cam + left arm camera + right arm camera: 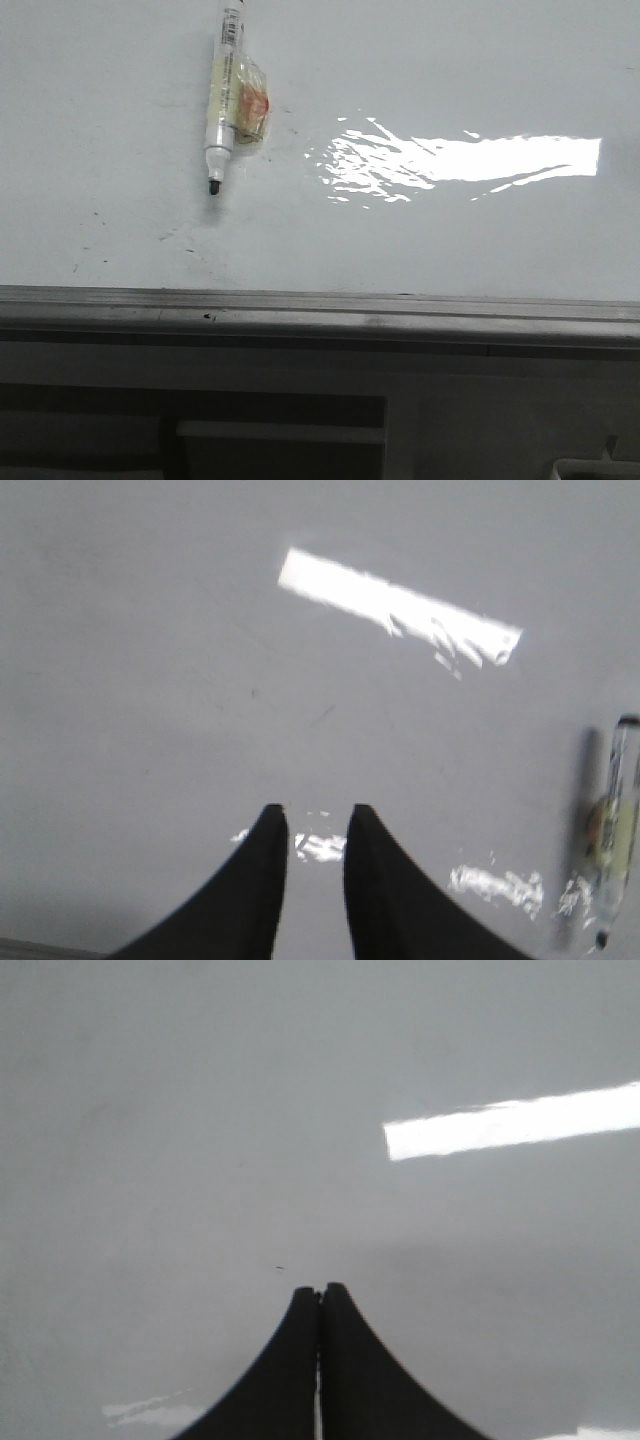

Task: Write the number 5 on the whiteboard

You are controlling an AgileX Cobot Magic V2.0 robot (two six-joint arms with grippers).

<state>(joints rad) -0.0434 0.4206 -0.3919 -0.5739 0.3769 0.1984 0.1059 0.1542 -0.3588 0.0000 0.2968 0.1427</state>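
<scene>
The whiteboard [450, 240] is glossy white with faint dark scuffs and a bright glare patch. No number 5 shows on it. A white marker [222, 95] with a black tip and tape round its barrel lies on the board at the far left, tip toward me. It also shows in the left wrist view [612, 830]. My left gripper [316, 818] is open and empty over the bare board, to one side of the marker. My right gripper [321, 1292] is shut on nothing over the bare board. Neither gripper shows in the front view.
A grey metal edge strip [320, 315] runs along the board's near side, with a darker grey surface below it. The glare patch [470, 160] lies right of the marker.
</scene>
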